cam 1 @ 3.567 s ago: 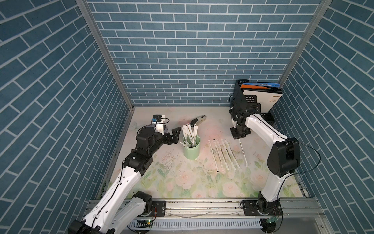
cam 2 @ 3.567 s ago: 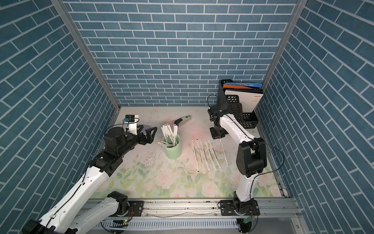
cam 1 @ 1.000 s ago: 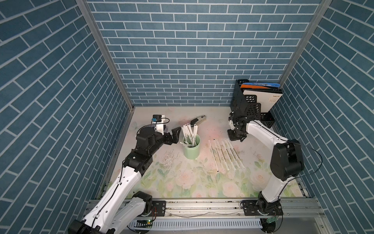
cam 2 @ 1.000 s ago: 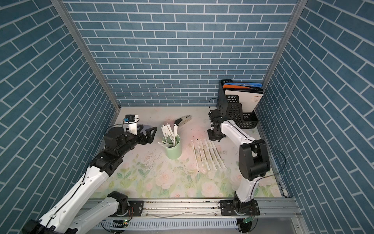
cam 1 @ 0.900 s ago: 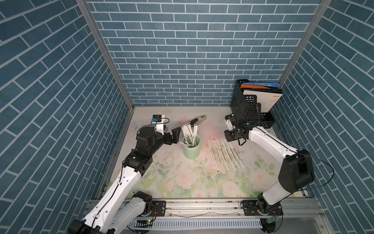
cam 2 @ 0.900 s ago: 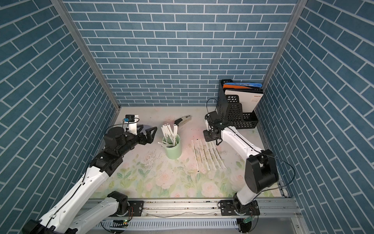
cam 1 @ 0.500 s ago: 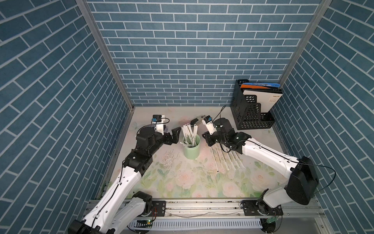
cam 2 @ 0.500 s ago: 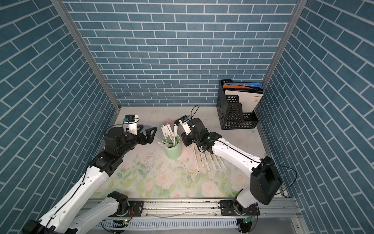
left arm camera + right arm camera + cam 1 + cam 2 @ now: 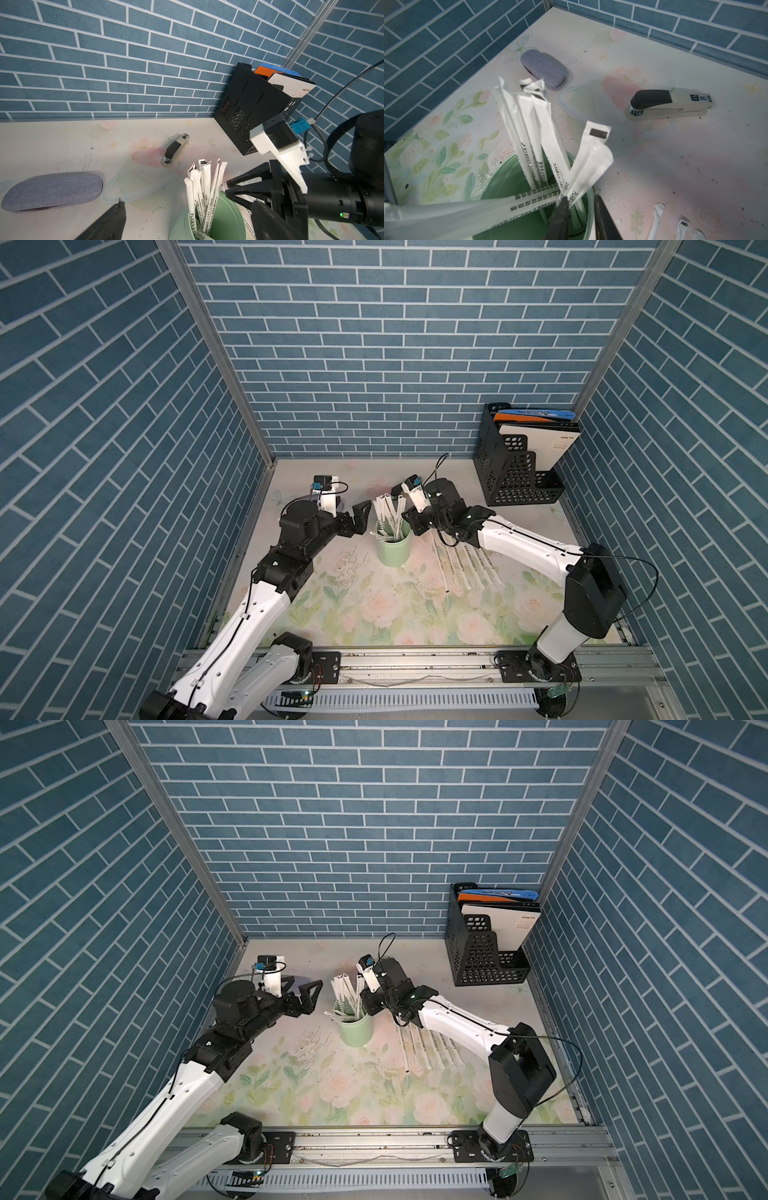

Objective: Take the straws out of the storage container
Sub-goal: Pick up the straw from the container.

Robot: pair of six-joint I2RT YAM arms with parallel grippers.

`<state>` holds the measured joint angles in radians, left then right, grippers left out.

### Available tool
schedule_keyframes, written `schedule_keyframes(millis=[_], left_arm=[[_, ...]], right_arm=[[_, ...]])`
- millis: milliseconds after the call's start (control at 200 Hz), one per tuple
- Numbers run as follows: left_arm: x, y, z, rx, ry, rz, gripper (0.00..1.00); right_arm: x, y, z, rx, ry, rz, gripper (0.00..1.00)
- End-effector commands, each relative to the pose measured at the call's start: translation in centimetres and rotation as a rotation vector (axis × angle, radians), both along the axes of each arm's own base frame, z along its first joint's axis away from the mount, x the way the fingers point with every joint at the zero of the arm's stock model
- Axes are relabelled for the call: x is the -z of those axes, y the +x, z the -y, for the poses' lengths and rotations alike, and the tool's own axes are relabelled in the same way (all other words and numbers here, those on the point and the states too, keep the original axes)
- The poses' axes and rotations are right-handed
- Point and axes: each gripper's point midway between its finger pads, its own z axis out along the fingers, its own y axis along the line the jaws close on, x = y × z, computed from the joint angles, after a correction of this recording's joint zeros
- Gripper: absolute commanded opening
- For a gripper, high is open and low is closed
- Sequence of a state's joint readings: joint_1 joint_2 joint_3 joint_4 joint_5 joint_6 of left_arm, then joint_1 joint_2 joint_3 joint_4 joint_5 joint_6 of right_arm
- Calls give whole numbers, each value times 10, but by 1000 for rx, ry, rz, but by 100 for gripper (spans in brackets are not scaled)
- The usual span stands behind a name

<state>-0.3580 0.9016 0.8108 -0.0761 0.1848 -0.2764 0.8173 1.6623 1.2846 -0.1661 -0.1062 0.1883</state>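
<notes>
Green cup [image 9: 392, 552] stands upright just left of centre in both top views, on the flowery surface [image 9: 374, 605], and a bunch of wrapped straws [image 9: 388, 514] pokes out of it, fanning apart. Right hand [image 9: 411, 523] is in at the cup's right rim, its fingers [image 9: 560, 216] parted only a little. The right wrist view shows nothing between them, though one straw runs just beside a finger. Left hand [image 9: 300, 989] hovers to the left of the cup, spread wide and empty, apart from it. A row of straws [image 9: 465, 564] lies flat right of the cup, partly under the right arm. A stapler [image 9: 668, 104] and a grey case [image 9: 543, 70] lie nearer the back wall, and a black file holder [image 9: 519, 472] stands at upper right.
</notes>
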Motion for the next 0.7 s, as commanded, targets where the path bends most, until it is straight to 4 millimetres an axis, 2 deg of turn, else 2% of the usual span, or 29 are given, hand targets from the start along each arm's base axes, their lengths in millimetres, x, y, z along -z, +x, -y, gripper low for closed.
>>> schedule_keyframes(millis=[0,695], left_arm=[[-5,-2,1,8,-3,13,100],[-5,-1,2,11,-3,11,100]], right_arm=[[-11,5,-12,3,46,-2,23],[1,9,-8,34,-2,-26,27]])
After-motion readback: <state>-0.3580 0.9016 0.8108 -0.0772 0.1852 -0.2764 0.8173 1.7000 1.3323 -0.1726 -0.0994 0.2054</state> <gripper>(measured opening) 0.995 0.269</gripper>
